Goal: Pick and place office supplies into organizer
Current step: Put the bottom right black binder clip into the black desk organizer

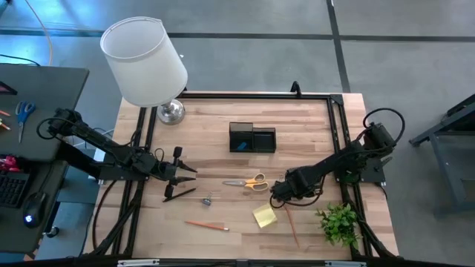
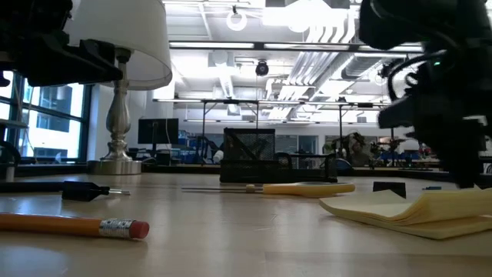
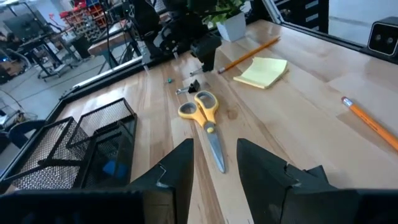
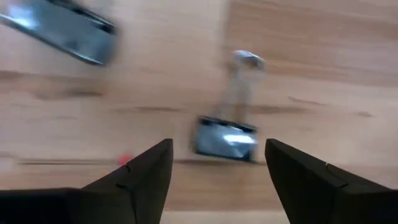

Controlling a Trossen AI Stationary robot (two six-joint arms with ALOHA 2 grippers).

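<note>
We had the right gripper (image 4: 214, 171) low over the table with its jaws spread wide and nothing between them; a small black binder clip (image 4: 225, 142) lay just ahead, between the fingertips' line, its wire handle pointing straight away from the claw, so its long axis ran along our approach. Just beyond, to one side, lay the yellow sticky-note pad (image 1: 264, 216), then the yellow-handled scissors (image 1: 249, 182). Farther off stood the organizer (image 1: 252, 139), well apart. The left gripper (image 1: 180, 176) waited across the table, fingers parted and empty, plainly farther from the clip than the right.
</note>
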